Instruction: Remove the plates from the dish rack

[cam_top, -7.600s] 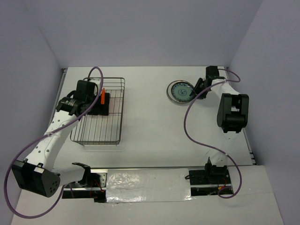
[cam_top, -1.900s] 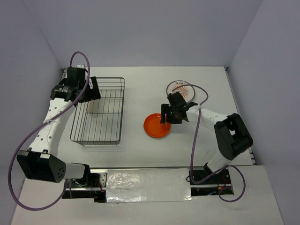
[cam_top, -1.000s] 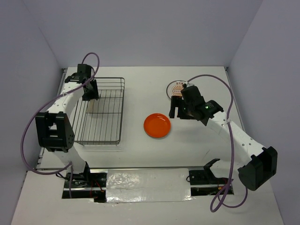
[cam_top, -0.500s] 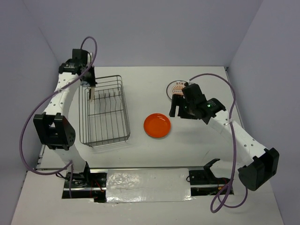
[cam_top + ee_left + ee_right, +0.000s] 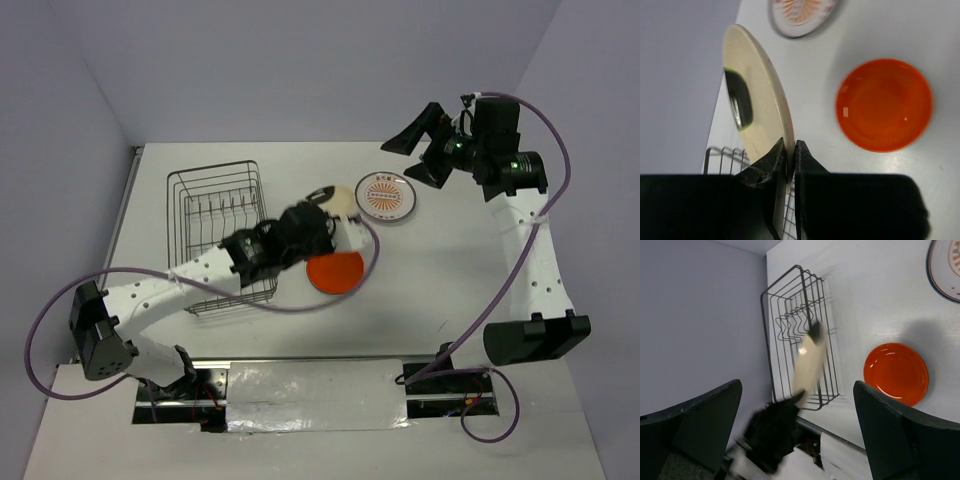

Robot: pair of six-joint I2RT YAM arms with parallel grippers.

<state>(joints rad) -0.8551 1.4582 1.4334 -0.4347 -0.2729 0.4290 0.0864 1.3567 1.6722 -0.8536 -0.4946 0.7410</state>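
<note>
My left gripper (image 5: 322, 215) is shut on the rim of a cream-tan plate (image 5: 338, 198), held on edge above the table between the dish rack (image 5: 215, 240) and the sunburst plate (image 5: 387, 195). In the left wrist view the cream plate (image 5: 755, 105) stands pinched between the fingers (image 5: 805, 160). An orange plate (image 5: 335, 271) lies flat on the table just below the held one, also seen as the orange plate (image 5: 884, 104). My right gripper (image 5: 415, 152) hangs high at the back right, open and holding nothing. The wire rack (image 5: 800, 330) shows no plates inside.
The white sunburst plate (image 5: 802, 15) rests flat near the back centre. My left arm (image 5: 170, 285) stretches across the rack's front right corner. Walls close in on the table at left, back and right.
The left gripper shut on the cream plate, lifted it out of the rack and swung it right towards the orange plate. The rack shifted slightly. The right arm rose and drew back, opening wider.
</note>
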